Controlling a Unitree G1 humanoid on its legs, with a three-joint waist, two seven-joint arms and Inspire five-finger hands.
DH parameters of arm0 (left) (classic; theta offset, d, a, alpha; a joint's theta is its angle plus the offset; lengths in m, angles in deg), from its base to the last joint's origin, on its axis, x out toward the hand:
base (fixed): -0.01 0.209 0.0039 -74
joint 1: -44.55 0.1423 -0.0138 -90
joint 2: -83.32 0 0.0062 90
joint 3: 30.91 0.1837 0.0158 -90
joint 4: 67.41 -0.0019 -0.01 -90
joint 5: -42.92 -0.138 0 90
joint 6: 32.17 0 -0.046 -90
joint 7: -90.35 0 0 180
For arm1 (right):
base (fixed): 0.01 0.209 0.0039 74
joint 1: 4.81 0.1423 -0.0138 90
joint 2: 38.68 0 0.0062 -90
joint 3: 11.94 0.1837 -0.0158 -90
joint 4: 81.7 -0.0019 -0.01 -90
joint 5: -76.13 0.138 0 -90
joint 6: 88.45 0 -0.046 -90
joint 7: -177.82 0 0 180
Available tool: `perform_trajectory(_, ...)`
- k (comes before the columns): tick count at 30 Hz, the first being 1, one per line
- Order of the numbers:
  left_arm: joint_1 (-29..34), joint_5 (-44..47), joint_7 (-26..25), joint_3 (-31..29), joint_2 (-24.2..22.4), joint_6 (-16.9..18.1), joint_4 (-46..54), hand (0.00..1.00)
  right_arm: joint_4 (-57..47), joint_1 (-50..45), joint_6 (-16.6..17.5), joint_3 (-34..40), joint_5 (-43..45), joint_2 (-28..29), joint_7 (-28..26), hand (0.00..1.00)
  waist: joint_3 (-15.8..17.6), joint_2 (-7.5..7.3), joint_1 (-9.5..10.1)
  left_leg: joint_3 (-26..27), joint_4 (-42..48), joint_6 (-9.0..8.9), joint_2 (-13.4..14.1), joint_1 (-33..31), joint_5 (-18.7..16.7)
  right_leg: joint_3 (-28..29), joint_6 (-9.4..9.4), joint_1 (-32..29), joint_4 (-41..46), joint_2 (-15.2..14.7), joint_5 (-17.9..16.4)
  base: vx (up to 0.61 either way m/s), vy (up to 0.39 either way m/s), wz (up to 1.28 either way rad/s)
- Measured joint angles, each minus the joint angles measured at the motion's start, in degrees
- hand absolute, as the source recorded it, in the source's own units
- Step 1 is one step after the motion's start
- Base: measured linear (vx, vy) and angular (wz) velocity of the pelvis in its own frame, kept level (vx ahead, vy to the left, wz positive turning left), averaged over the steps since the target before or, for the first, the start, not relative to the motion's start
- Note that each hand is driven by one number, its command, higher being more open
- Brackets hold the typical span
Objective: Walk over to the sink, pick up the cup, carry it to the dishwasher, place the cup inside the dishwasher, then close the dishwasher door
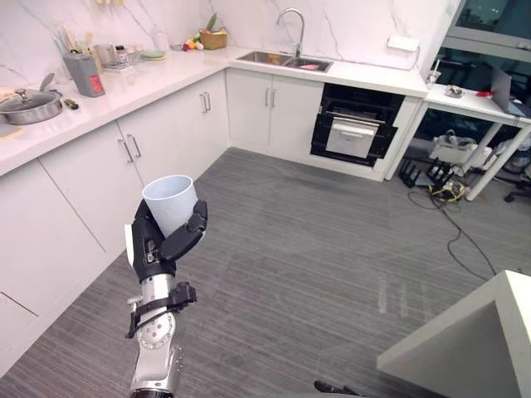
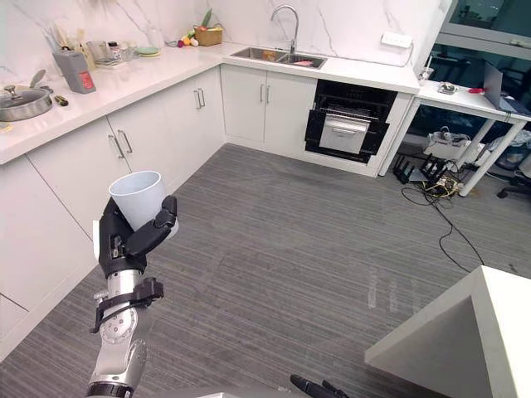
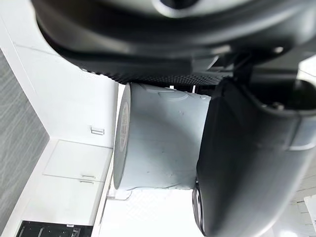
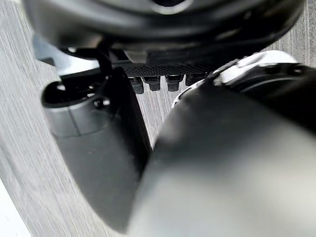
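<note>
Left hand, raised at about 8 o'clock in the head view, fingers and thumb curled round the pale cup. The cup is held upright, mouth up, above the grey floor. The sink lies at 12 o'clock in the white counter, well apart from the cup. The dark dishwasher sits under the counter at 1 o'clock, its front apparently open on a pale rack. Right hand over the floor in its wrist view; its fingers are apart, though how widely cannot be told.
</note>
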Motion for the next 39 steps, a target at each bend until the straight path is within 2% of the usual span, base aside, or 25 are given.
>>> perform_trajectory(1, 0.7, -0.8, 0.0, -0.3, -0.2, 0.0, 0.6, 0.00, 0.0, 0.3, 0.0, -0.1, 0.0, -0.2, -0.2, 1.00, 0.6, 0.34, 0.36, 0.0, 3.0, 0.84, 0.4, -1.1, -1.7, 0.2, -0.21, 0.0, 0.7, 0.3, -0.4, 0.02, -0.051, -0.13)
perform_trajectory(2, 2.3, -2.0, 0.0, -0.8, -0.4, 0.0, 1.4, 0.00, 0.0, 0.3, -0.3, -0.3, 0.0, -0.7, -0.7, 1.00, 0.9, 0.71, 0.67, 0.5, 8.0, 3.88, 1.1, -3.1, -4.9, 0.9, -0.65, -0.3, 2.2, 0.9, -1.4, 0.04, -0.047, -0.07)
perform_trajectory(3, 3.9, -2.1, 0.2, -1.8, -0.6, 0.0, 2.2, 0.00, -0.1, 0.4, -0.8, -0.9, 0.0, -0.8, -1.0, 1.00, 1.7, 0.73, 0.77, 1.9, 13.9, 9.08, 1.9, -4.7, -7.7, 1.4, -1.29, -0.4, 3.9, 0.9, -3.1, 0.05, -0.034, 0.06)
perform_trajectory(4, 4.3, -2.0, 0.4, -2.2, -0.9, -0.1, 2.8, 0.00, -0.6, 0.5, -0.9, -0.9, 0.2, -1.2, -1.4, 1.00, 2.7, 1.20, 0.43, 2.9, 19.3, 10.21, 2.9, -6.8, -8.0, 1.6, -1.96, -0.1, 4.6, 1.5, -3.8, 0.06, -0.032, 0.38)
perform_trajectory(5, 4.2, -2.0, 1.4, -2.9, -1.8, -0.1, 3.2, 0.00, -0.7, 0.7, -1.2, -0.7, 0.6, -1.9, -1.7, 1.00, 4.4, 2.21, 0.29, 3.3, 31.6, 9.62, 5.3, -12.6, -6.2, 1.1, -2.96, 1.0, 5.8, 2.5, -4.9, 0.07, 0.007, 0.58)
perform_trajectory(6, 4.4, -2.0, 2.1, -3.5, -2.3, -0.2, 3.1, 0.00, -0.6, 1.4, -1.7, 0.2, 0.7, -2.4, -1.8, 1.00, 6.8, 2.17, 0.52, 3.3, 38.2, 7.86, 5.4, -16.1, -8.1, 0.3, -2.79, 3.3, 6.1, 2.3, -6.2, 0.09, 0.019, 0.60)
perform_trajectory(7, 4.4, -2.0, 2.5, -3.7, -2.4, -0.3, 3.1, 0.00, -0.4, 1.7, -1.9, 0.5, 0.7, -2.4, -1.7, 1.00, 7.5, 2.17, 0.64, 3.5, 37.8, 7.14, 4.1, -17.1, -9.4, 0.2, -2.73, 4.4, 6.1, 1.8, -6.7, 0.16, 0.071, 0.48)
perform_trajectory(8, 4.4, -2.1, 2.8, -4.2, -2.5, -0.3, 3.1, 0.00, 0.0, 2.2, -2.3, 1.7, 0.6, -2.7, -1.8, 1.00, 8.2, 1.68, 0.94, 4.4, 31.4, 5.87, 1.2, -18.3, -9.4, -0.3, -2.08, 5.8, 6.0, 0.4, -7.7, 0.18, 0.096, 0.25)
perform_trajectory(10, 4.7, -3.8, 2.0, -4.9, -3.1, -0.2, 3.3, 0.00, 0.8, 2.3, -2.2, 3.0, 0.4, -3.8, -2.3, 1.00, 8.4, 3.28, 2.48, 4.8, 13.7, 1.73, -2.2, -17.9, -5.5, 0.1, -0.59, 7.8, 4.3, -0.5, -8.8, 0.28, 0.178, -0.06)
perform_trajectory(11, 5.1, -5.4, 0.9, -5.6, -3.7, 0.0, 3.5, 0.00, 1.3, 2.2, -1.9, 3.2, -0.7, -4.3, -2.7, 1.00, 8.4, 4.46, 3.51, 3.6, 9.8, 0.87, -2.6, -17.3, 0.4, 2.0, 0.38, 10.2, 2.1, 0.1, -9.4, 0.33, 0.217, -0.35)
perform_trajectory(13, 5.2, -6.1, -0.2, -7.0, -3.7, 0.0, 3.0, 0.00, 2.3, 2.2, -1.5, 4.3, -2.3, -3.7, -3.1, 1.00, 7.5, 3.72, 4.50, 3.8, 14.1, 2.62, -5.1, -18.1, 1.7, 5.6, 0.07, 11.6, 1.5, -1.7, -11.4, 0.42, 0.232, -0.29)
perform_trajectory(16, 5.0, -6.2, -0.2, -7.4, -3.2, -0.2, 2.7, 0.00, 3.0, 2.2, -0.1, 6.8, -8.4, -2.9, -4.4, 1.00, 6.2, 1.59, 3.82, 6.6, 20.9, 8.70, -9.1, -18.4, -3.7, 6.3, 2.27, 9.5, 12.2, -6.7, -13.1, 0.54, 0.205, -0.05)
perform_trajectory(17, 4.9, -6.3, -0.1, -7.4, -3.0, -0.2, 2.7, 0.00, 3.0, 2.1, 0.1, 6.9, -8.7, -2.8, -4.5, 1.00, 6.1, 1.46, 3.68, 6.6, 21.0, 8.83, -9.3, -17.9, -4.2, 6.3, 2.78, 9.1, 13.8, -6.9, -12.8, 0.63, 0.233, 0.09)
perform_trajectory(19, 4.1, -6.4, 0.4, -7.3, -1.6, -1.5, 5.2, 0.00, 2.8, 2.1, 1.6, 7.0, -9.0, -1.9, -4.6, 1.00, 5.3, 0.10, 3.59, 7.3, 20.8, 10.34, -10.6, -12.5, -8.1, 6.6, 8.94, 5.4, 28.8, -9.2, -6.3, 0.49, 0.190, -0.06)
perform_trajectory(21, 3.6, -6.4, 0.3, -6.8, -0.5, -2.3, 8.4, 0.00, 2.3, 2.2, 2.1, 7.0, -8.9, -1.4, -4.6, 1.00, 4.9, -0.41, 3.55, 7.3, 19.4, 10.23, -11.1, -8.5, -11.0, 7.3, 11.73, 1.6, 39.0, -10.1, 1.9, 0.47, 0.147, -0.15)
perform_trajectory(23, 2.4, -6.8, -0.2, -6.0, 0.6, -2.5, 10.3, 0.00, 1.1, 2.2, 2.8, 6.6, -8.9, -0.2, -4.8, 1.00, 4.6, -0.40, 3.14, 6.2, 13.4, 9.89, -11.2, -1.1, -11.1, 9.6, 9.72, -4.9, 51.4, -6.3, 0.5, 0.50, 0.081, 0.11)
perform_trajectory(25, 1.6, -8.6, -0.8, -4.9, 0.6, -2.5, 11.8, 0.00, 0.2, 1.7, 3.7, 6.4, -8.0, 1.6, -4.6, 1.00, 4.6, -0.18, 2.00, 4.3, 8.2, 9.65, -10.5, 5.1, -10.4, 8.6, 7.74, -11.1, 52.5, -2.1, -4.9, 0.45, -0.015, 0.40)
perform_trajectory(27, 0.2, -8.6, -0.2, -3.0, 0.6, -2.7, 12.2, 0.00, -2.3, 1.4, 4.4, 5.9, -6.1, 1.7, -3.8, 1.00, 4.6, 0.15, 0.89, 2.7, 4.6, 8.86, -9.9, 8.6, -10.9, 4.3, 3.35, -19.4, 46.0, -2.5, -8.5, 0.40, -0.086, 0.35)
perform_trajectory(29, -1.3, -8.6, 0.9, -1.5, 0.6, -3.6, 12.1, 0.00, -5.8, 1.0, 4.8, 5.7, -6.1, 1.9, -2.4, 1.00, 5.1, 1.34, 0.11, 1.5, 3.4, 7.01, -7.2, 10.9, -12.4, 1.3, 1.64, -24.0, 34.0, -2.3, -8.7, 0.59, -0.158, 0.35)
perform_trajectory(32, -1.3, -8.3, 2.3, 2.1, 0.6, -4.8, 12.2, 0.00, -8.3, -0.1, 6.2, 5.7, -6.3, 2.4, 6.9, 1.00, 5.6, 2.37, -0.18, 1.6, 4.5, 2.01, -2.3, 16.6, -16.0, 2.2, 0.95, -24.5, 12.4, -0.6, 0.0, 0.58, -0.207, 0.23)
perform_trajectory(34, 0.1, -8.2, 2.8, 2.5, 0.3, -4.6, 12.1, 0.00, -8.8, -1.2, 6.4, 5.4, -6.8, 3.1, 9.6, 1.00, 4.9, 1.26, -0.55, 1.8, 6.1, -0.22, -2.0, 20.7, -18.7, 3.5, -0.81, -24.7, 12.4, -1.3, 6.5, 0.69, -0.301, 0.07)
perform_trajectory(35, 1.7, -8.2, 2.9, 2.6, -1.4, -4.4, 11.8, 0.00, -9.0, -0.9, 6.3, 5.6, -6.9, 2.4, 10.4, 1.00, 3.7, 2.47, -1.18, 1.8, 7.8, -0.94, -0.9, 22.5, -19.3, 3.1, -0.87, -25.6, 18.0, -0.2, 8.6, 0.94, -0.453, -0.41)
perform_trajectory(36, 3.4, -7.4, 2.9, 3.6, -4.5, -4.3, 11.7, 0.00, -10.4, -0.5, 6.2, 5.0, -9.1, 0.8, 12.3, 1.00, 2.0, 6.89, -0.74, 1.1, 18.9, -1.33, 3.3, 18.3, -16.1, 2.3, -3.43, -25.4, 19.4, 4.3, 3.9, 1.04, -0.499, -0.54)
perform_trajectory(37, 3.4, -6.9, 3.2, 4.1, -5.5, -4.3, 11.7, 0.00, -10.6, -0.2, 5.5, 5.3, -9.8, 1.0, 13.3, 1.00, 2.3, 7.28, -0.98, -0.2, 30.1, -2.44, 4.9, 13.4, -8.3, 2.4, -4.40, -22.8, 18.4, 6.2, 2.1, 0.87, -0.423, -0.50)
perform_trajectory(39, 3.3, -5.2, 3.9, 5.1, -6.9, -4.3, 11.6, 0.00, -11.0, -1.1, 4.8, 5.3, -10.2, 1.3, 13.4, 1.00, 2.6, 7.23, -1.10, -1.4, 47.2, -4.87, 7.1, 5.8, -1.4, 2.5, -6.04, -17.0, 14.6, 8.0, 1.3, 0.69, -0.291, -0.08)
